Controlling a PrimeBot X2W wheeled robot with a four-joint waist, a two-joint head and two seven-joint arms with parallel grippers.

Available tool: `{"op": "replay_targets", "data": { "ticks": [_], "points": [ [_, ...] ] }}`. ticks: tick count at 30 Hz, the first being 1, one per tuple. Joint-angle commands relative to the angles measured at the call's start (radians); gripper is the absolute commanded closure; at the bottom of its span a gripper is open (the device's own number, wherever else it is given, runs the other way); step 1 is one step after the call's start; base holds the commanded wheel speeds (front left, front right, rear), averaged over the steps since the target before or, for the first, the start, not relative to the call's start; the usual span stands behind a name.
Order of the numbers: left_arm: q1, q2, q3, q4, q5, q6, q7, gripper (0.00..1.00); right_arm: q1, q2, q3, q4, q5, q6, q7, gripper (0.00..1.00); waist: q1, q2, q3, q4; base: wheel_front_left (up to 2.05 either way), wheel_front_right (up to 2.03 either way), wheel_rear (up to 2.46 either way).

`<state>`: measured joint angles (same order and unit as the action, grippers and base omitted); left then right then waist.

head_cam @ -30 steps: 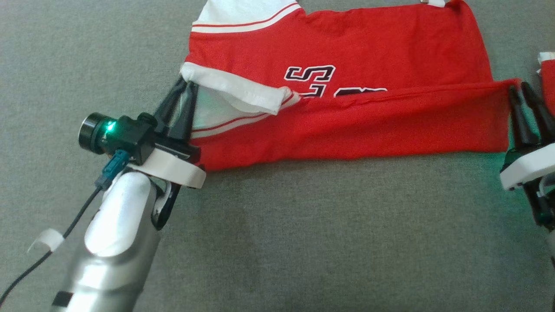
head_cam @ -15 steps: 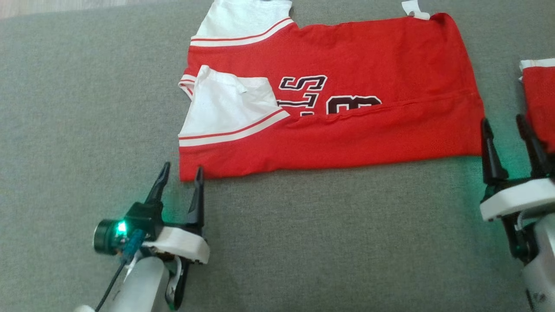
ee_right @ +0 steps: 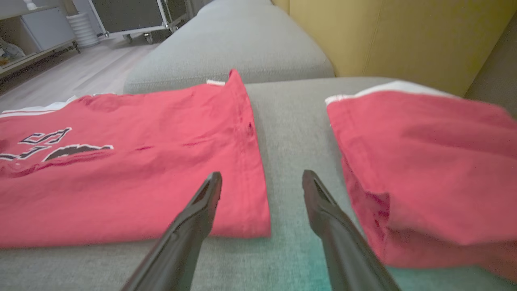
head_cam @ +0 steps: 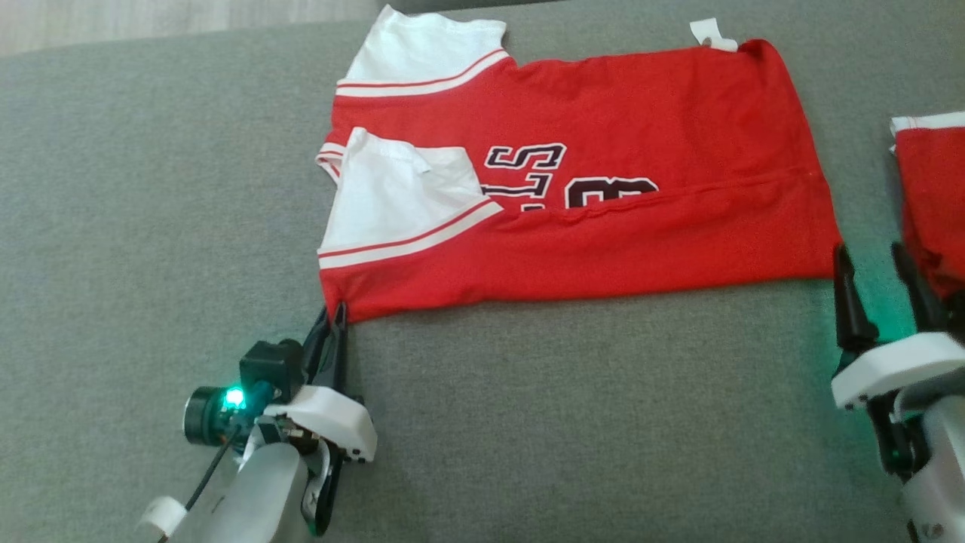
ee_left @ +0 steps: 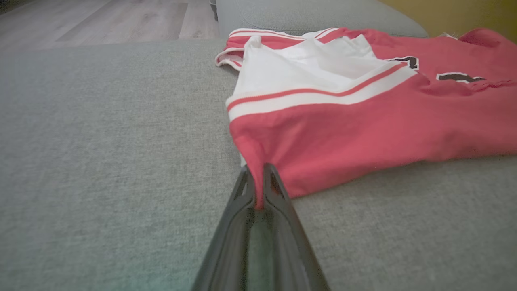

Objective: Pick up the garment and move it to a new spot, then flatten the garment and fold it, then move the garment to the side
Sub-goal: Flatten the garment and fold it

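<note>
A red jersey [head_cam: 603,113] with white sleeves and dark lettering lies flat on the grey cushion, its near long edge folded over the lettering. My left gripper [head_cam: 335,313] is shut on the jersey's near-left corner; in the left wrist view red cloth [ee_left: 363,121] is pinched between the gripper's [ee_left: 258,171] closed tips. My right gripper [head_cam: 868,253] stands open just off the jersey's near-right corner. In the right wrist view the gripper [ee_right: 261,176] has its left finger over the jersey's [ee_right: 121,169] hem edge and its right finger over bare cushion.
A second red garment [head_cam: 935,188] lies folded at the far right, close beside my right gripper's outer finger [ee_right: 343,226]. The grey cushion [head_cam: 565,422] stretches wide in front. A yellow backrest [ee_right: 404,32] rises behind, and wood floor [head_cam: 151,15] shows past the far left edge.
Both grippers let go of the folded-over edge and pulled back open. Since then the left gripper has moved in and shut on the near-left corner; the right stays open. The camera tilted slightly.
</note>
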<state>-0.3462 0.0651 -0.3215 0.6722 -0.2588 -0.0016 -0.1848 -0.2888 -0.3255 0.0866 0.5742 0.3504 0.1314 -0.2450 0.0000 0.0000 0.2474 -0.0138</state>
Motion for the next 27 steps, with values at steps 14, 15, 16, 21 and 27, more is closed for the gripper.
{"op": "replay_targets", "data": {
  "ticks": [14,15,16,21,27],
  "points": [
    [0.039,0.027,0.006,-0.141,-0.023,-0.024,-0.02,1.0,-0.066,-0.037,0.094,0.161,0.13,-0.001,0.096,1.0,0.0,0.0,-0.015,0.051,0.0,0.0,0.0],
    [0.041,0.027,0.005,-0.148,-0.025,-0.024,-0.019,1.0,-0.069,-0.041,0.1,0.165,0.134,-0.001,0.093,1.0,0.0,0.0,-0.017,0.053,0.0,0.0,0.0],
    [0.041,0.027,0.005,-0.148,-0.025,-0.024,-0.019,1.0,-0.069,-0.041,0.1,0.165,0.134,-0.001,0.093,1.0,0.0,0.0,-0.017,0.053,0.0,0.0,0.0],
    [0.065,0.038,0.002,-0.176,-0.031,-0.022,-0.017,1.0,-0.055,-0.07,0.127,0.174,0.159,-0.001,0.075,1.0,0.0,0.0,-0.038,0.058,0.0,0.0,0.0],
    [0.175,0.07,-0.007,-0.255,-0.039,-0.014,0.004,1.0,0.047,-0.128,0.139,0.144,0.2,-0.001,0.065,1.0,0.0,0.0,-0.089,0.053,0.0,0.0,0.0]
  ]
}}
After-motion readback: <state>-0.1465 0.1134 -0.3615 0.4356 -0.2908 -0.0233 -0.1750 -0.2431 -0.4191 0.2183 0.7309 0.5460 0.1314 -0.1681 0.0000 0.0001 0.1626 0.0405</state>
